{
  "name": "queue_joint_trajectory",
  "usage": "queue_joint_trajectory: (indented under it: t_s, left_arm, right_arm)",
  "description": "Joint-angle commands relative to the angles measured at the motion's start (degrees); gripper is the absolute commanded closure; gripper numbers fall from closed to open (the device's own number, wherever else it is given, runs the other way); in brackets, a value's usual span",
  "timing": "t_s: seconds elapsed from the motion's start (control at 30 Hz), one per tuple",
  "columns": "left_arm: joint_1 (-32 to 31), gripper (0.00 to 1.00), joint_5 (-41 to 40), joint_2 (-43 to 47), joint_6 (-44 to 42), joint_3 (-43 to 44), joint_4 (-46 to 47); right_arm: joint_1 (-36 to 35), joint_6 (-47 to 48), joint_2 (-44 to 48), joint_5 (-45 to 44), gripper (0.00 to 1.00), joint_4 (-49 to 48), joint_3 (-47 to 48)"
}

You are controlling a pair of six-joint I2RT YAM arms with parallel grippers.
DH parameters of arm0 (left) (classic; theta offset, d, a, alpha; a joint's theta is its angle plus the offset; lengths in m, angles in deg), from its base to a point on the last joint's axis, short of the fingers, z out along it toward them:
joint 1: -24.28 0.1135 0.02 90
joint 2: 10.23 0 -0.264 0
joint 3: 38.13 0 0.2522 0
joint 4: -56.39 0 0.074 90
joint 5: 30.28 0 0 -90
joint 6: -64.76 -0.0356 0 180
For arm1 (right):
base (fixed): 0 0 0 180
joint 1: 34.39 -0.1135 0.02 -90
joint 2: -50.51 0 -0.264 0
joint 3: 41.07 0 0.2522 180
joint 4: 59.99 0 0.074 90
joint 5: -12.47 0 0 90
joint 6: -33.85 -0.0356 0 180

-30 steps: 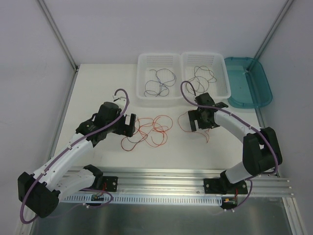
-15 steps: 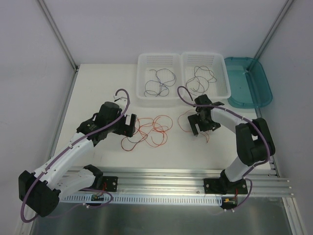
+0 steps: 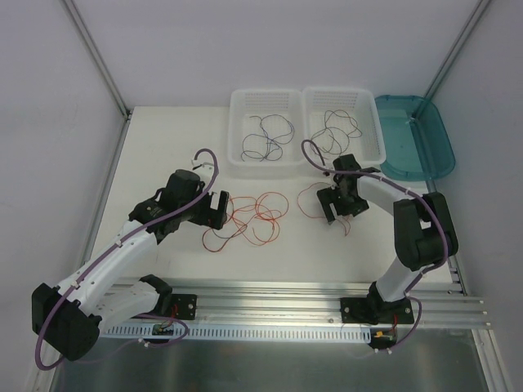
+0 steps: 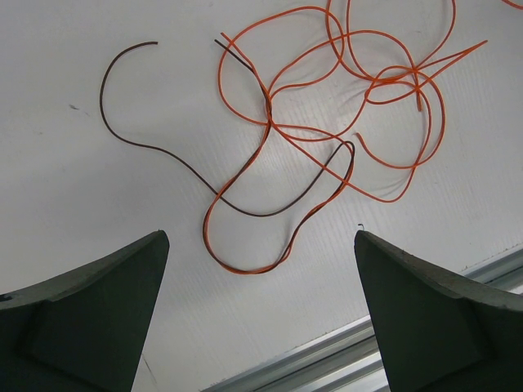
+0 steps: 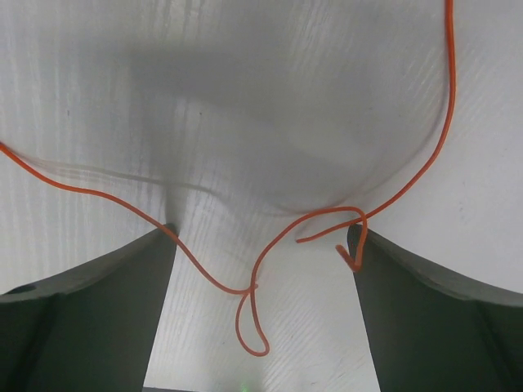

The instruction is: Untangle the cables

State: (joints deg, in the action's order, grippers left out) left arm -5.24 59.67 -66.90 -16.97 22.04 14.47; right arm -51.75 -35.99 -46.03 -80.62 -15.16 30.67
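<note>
— What is each claw doing?
— Left gripper (image 4: 260,237) gapes wide, empty. Just ahead lies the tangle of thin orange and dark wires (image 4: 270,122). Right gripper (image 5: 261,231), spread too, straddles a lone thin orange wire (image 5: 335,210), ungripped.
— Next?
— Separation looks under way; closing on one strand and drawing it clear likely follows. No writing legible.

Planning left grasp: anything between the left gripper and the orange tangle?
Nothing visible. The left gripper is open, with the near loop of the orange tangle between its jaws in the wrist view; a dark wire threads through it.
</note>
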Motion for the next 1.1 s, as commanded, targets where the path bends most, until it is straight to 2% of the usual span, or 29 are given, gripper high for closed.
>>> queue_joint_trajectory:
  t_s: [0.0,0.1,0.13,0.33,0.37,0.43,0.5,0.53,0.67,0.8,1.07]
  left_arm:
    - [0.6,0.01,1.29,0.59,-0.8,-0.18,0.83]
    - [0.51,0.01,1.37,0.77,-0.8,-0.1,0.83]
    - [0.51,0.01,1.55,0.68,-0.72,-0.18,0.83]
    - [0.6,0.01,1.99,0.76,-0.71,-0.09,0.83]
    - [0.51,0.01,1.99,0.77,-0.71,-0.09,0.83]
    - [0.51,0.01,1.9,1.03,-0.72,-0.09,0.83]
    - [0.6,0.01,1.81,1.03,-0.71,-0.18,0.83]
    - [0.6,0.01,1.99,0.94,-0.71,-0.18,0.83]
    - [0.51,0.01,2.43,0.94,-0.8,-0.09,0.83]
    - [0.51,0.01,2.51,0.77,-0.63,-0.09,0.83]
    - [0.51,0.01,2.52,0.68,-0.71,-0.09,0.83]
  right_arm:
    - [1.19,1.46,-1.55,2.57,0.12,-2.07,2.14]
    - [2.16,1.28,-2.96,5.9,0.23,-1.54,2.58]
    - [2.86,1.37,-3.66,7.65,0.33,-1.36,2.93]
    - [4.53,0.84,-4.37,9.51,0.6,-1.1,3.02]
    - [4.62,0.84,-4.19,9.33,0.71,-1.1,2.85]
    - [4.53,0.67,-3.84,8.55,0.85,-1.19,2.67]
    - [4.62,0.4,-2.7,8.19,0.91,-1.19,2.14]
    - [4.62,0.32,-2.09,8.19,0.98,-1.27,1.71]
    - [4.53,-0.73,3.09,8.63,0.99,-1.01,0.3]
    - [3.48,-2.23,9.33,8.72,0.99,3.2,2.57]
    - [3.21,-2.23,22.17,8.63,0.99,11.99,14.69]
